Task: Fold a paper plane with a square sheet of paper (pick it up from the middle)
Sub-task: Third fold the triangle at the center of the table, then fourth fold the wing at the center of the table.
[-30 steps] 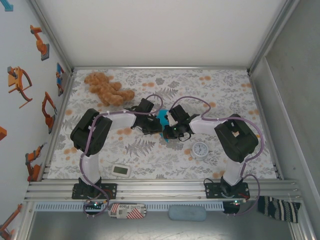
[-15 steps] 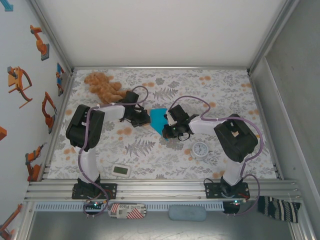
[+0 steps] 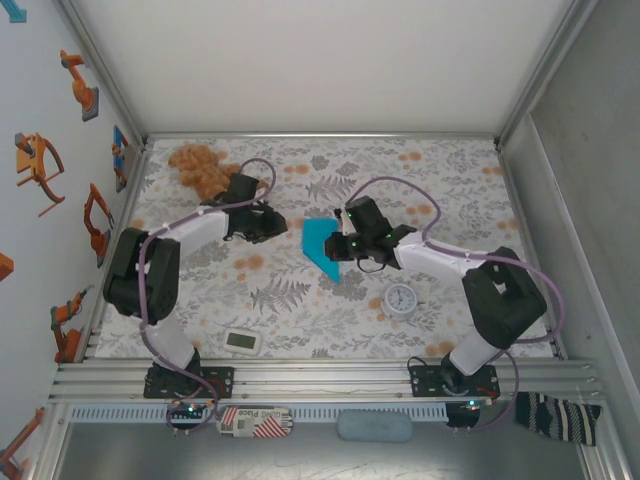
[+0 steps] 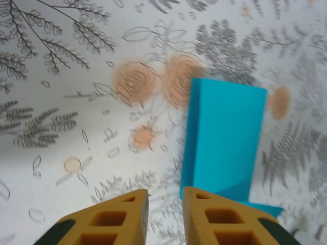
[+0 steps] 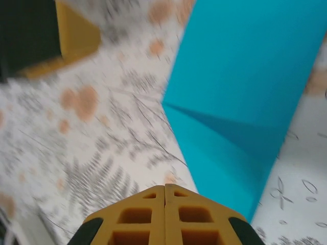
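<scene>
The turquoise sheet of paper [image 3: 322, 247] lies flat on the flowered table, folded into a narrow strip with one pointed end, like a half-made paper plane. My left gripper [image 3: 276, 222] hangs to its left, apart from it. In the left wrist view that gripper [image 4: 165, 196] shows a narrow gap with nothing in it, and the paper [image 4: 225, 138] lies just beyond its right finger. My right gripper [image 3: 338, 249] is at the paper's right edge. The right wrist view shows that gripper [image 5: 165, 189] shut and empty above the table, next to the paper [image 5: 245, 87].
A brown teddy bear [image 3: 200, 166] lies at the back left, close behind the left arm. A small round white clock [image 3: 401, 298] sits to the front right of the paper. A white rectangular gadget [image 3: 243, 342] lies near the front edge.
The left gripper has let go of the paper, drawn back to the left and parted its jaws. The right gripper has shifted toward the back. The paper now lies uncovered between them.
</scene>
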You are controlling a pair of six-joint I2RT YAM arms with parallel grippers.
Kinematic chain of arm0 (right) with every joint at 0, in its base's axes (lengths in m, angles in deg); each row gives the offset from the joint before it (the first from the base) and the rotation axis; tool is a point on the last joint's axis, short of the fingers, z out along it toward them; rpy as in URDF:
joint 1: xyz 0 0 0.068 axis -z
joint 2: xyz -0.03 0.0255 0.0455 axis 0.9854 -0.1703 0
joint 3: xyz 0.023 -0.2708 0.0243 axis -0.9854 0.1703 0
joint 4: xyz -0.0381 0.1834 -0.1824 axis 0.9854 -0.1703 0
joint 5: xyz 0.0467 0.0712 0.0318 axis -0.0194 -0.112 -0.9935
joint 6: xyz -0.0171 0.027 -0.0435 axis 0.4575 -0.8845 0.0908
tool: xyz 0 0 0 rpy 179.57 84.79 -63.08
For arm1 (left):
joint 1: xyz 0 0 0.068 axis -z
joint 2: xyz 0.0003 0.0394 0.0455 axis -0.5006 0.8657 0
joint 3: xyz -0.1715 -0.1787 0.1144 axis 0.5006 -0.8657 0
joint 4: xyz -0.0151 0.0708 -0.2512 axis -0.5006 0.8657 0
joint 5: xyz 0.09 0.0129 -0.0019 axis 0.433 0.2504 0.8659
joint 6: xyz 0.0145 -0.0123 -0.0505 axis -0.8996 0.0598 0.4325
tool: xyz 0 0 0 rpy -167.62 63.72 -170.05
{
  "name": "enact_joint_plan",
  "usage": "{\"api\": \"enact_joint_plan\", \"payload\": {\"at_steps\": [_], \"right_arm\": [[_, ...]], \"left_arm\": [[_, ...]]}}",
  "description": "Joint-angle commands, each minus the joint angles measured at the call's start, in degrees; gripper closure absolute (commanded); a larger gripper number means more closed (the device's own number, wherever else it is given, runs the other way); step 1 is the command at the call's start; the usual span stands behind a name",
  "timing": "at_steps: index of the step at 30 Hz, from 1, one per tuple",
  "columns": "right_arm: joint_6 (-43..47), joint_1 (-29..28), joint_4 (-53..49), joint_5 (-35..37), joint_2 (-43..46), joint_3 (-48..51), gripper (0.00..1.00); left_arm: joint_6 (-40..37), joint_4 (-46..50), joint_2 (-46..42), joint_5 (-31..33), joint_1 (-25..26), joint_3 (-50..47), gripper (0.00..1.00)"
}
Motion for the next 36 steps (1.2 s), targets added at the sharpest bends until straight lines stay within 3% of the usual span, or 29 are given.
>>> {"api": "enact_joint_plan", "payload": {"at_steps": [1, 7, 21, 36], "right_arm": [[-10.3, -1.0, 7.1, 4.1, 0.2, 3.4, 0.91], [-13.3, -2.0, 9.5, 6.0, -3.9, 3.0, 0.88], [-13.1, -1.3, 7.4, 10.7, -6.1, 3.4, 0.85], [-13.1, -0.4, 7.5, 10.9, -5.7, 5.0, 0.87]], "left_arm": [[6.8, -5.5, -2.9, -1.1, 0.3, -5.7, 0.67], [13.5, -13.5, -4.3, -4.7, 2.1, -10.8, 0.57], [16.4, -18.7, 4.7, -10.6, 6.3, -6.7, 0.5], [14.6, -25.3, 9.1, -18.0, 6.3, -6.3, 0.56]]}}
